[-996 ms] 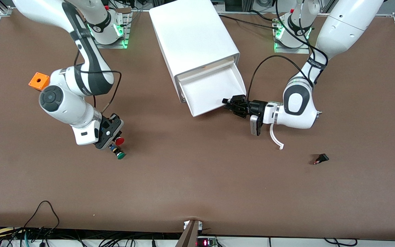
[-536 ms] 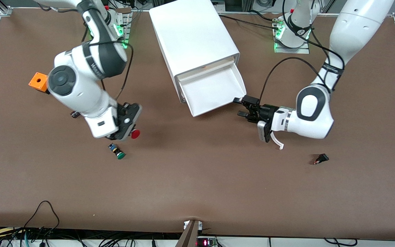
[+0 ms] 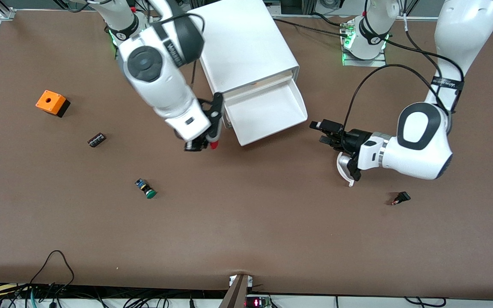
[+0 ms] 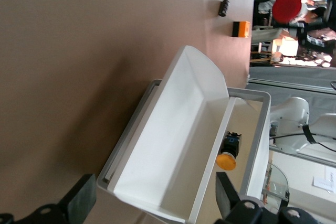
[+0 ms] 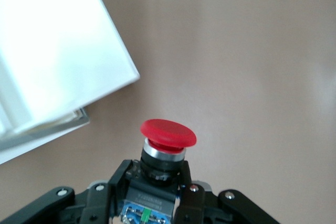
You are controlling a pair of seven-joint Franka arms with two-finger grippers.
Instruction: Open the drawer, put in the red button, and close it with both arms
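Note:
The middle drawer [image 3: 268,112] stands pulled out of the white cabinet [image 3: 242,47] and looks empty. My right gripper [image 3: 206,143] is shut on the red button [image 3: 214,145] and holds it in the air over the table, just beside the open drawer's front corner. In the right wrist view the red button [image 5: 167,139] sits between the fingers of the right gripper [image 5: 157,182], red cap outward, with the cabinet [image 5: 52,51] close by. My left gripper [image 3: 321,131] is open and empty, a short way off the drawer's front toward the left arm's end. The left wrist view shows the drawer [image 4: 178,145] ahead of the left gripper [image 4: 152,208].
A green-capped button [image 3: 146,189] lies on the table nearer the camera. An orange box [image 3: 51,102] and a small black part [image 3: 96,140] lie toward the right arm's end. A black connector [image 3: 400,198] lies toward the left arm's end. A yellow-capped button [image 4: 228,156] lies in another drawer.
My right gripper lifted the red button from beside the green button and carried it up to the open drawer's corner. My left gripper drew back from the drawer front.

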